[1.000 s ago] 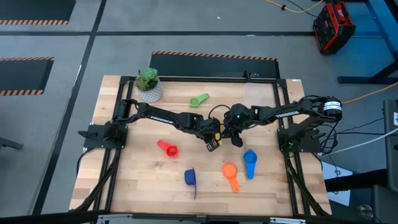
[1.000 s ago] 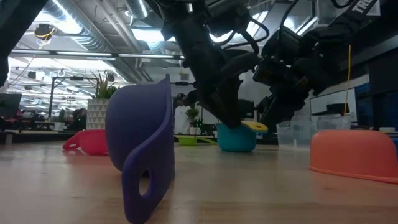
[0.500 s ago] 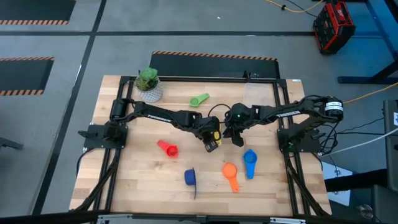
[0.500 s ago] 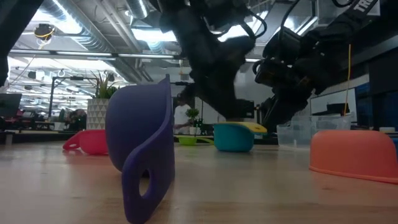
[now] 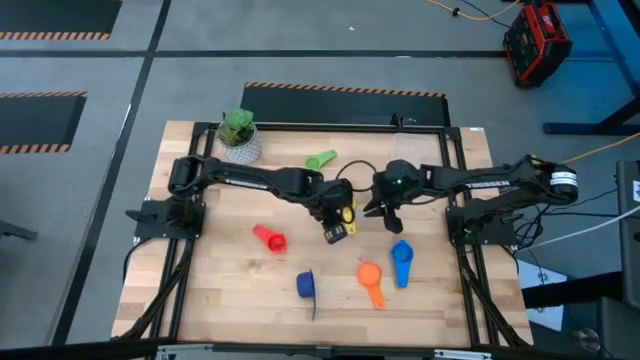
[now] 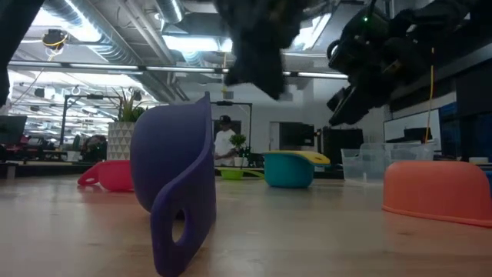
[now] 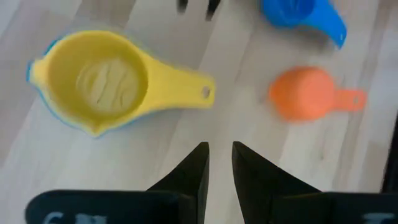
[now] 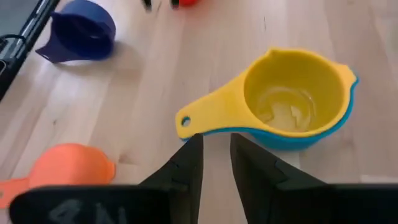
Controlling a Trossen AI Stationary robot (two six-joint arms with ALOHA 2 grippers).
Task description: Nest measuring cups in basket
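A yellow measuring cup [image 5: 347, 212] sits nested inside a teal one [image 6: 289, 174] on the table's middle; its handle [image 7: 180, 87] sticks out flat. My left gripper [image 7: 219, 160] hangs above the table just near of it, its fingers a narrow gap apart with nothing between them. My right gripper [image 8: 215, 155] hovers to the cups' right, likewise narrowly open and holding nothing. The clear basket [image 6: 367, 163] stands toward the far right. Loose cups lie around: green [image 5: 321, 159], red [image 5: 268, 238], dark blue [image 5: 307, 285], orange [image 5: 370, 278] and blue [image 5: 401, 262].
A green plant in a white pot [image 5: 240, 135] stands at the far left corner. The dark blue cup [image 6: 173, 192] lies on its side near the front edge. The orange cup [image 6: 438, 192] lies mouth down.
Both grippers have risen from the nested yellow and teal cups, the left more than the right. My right gripper has also drawn back a little toward the table's right edge. The nested cups stay on the table.
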